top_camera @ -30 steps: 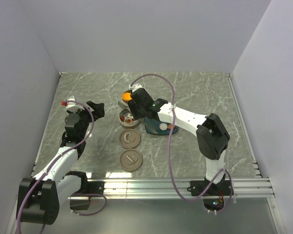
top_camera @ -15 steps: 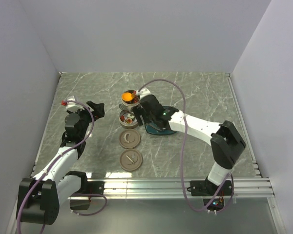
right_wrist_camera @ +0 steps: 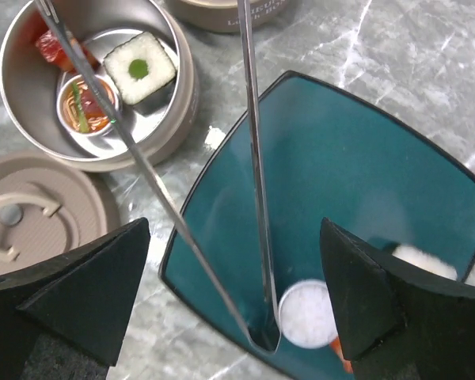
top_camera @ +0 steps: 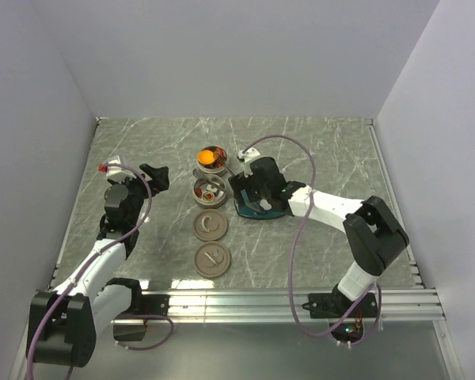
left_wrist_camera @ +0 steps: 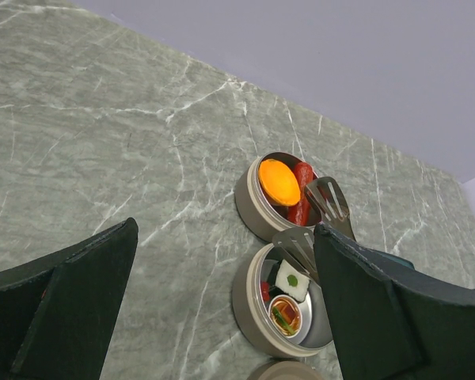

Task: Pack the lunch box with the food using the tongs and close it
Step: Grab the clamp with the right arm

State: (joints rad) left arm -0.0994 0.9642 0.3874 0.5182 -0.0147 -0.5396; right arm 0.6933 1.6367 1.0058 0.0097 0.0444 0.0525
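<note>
The lunch box stands as two open round metal tiers. The far tier [left_wrist_camera: 257,202] holds an orange ball [left_wrist_camera: 278,181] and red sausage pieces [left_wrist_camera: 302,202]. The near tier [right_wrist_camera: 186,87] holds a white cube [right_wrist_camera: 139,69] and a small filled cup [right_wrist_camera: 83,103]. The tongs [right_wrist_camera: 253,158] lie loose, bend on the teal plate [right_wrist_camera: 364,158], tips at the tiers. My right gripper [right_wrist_camera: 236,229] hangs open over them, fingers well clear of both arms. A white round piece [right_wrist_camera: 307,314] lies beside the bend. My left gripper [left_wrist_camera: 226,229] is open and empty, off to the left.
Two beige lids [top_camera: 210,226] [top_camera: 212,259] lie flat in front of the tiers. Another white piece [right_wrist_camera: 423,260] and an orange bit [right_wrist_camera: 338,348] remain on the plate. Grey walls close in the marble table [top_camera: 332,150] on three sides.
My right gripper drew back from the far tier to above the plate and opened, letting go of the tongs. The orange ball now sits in the far tier. The left arm stayed still.
</note>
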